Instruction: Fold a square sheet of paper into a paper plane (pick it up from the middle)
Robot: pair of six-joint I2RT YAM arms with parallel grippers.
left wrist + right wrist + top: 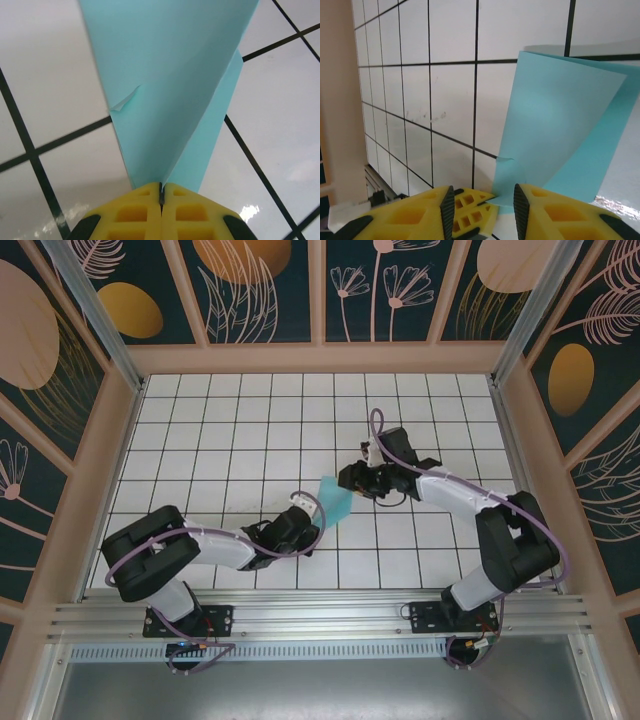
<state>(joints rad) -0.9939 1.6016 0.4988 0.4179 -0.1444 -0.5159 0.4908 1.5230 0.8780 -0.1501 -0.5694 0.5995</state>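
Left wrist, one folded paper sheet (170, 75) pinched in left tool (161, 194), right tool (484, 195) spread

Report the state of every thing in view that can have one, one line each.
sheet of paper: folded over into two layers, not yet a dart, pinched at one end.
left gripper: shut on the sheet of paper.
right gripper: open, jaws apart, a corner of the paper close to its fingertips but not clamped.
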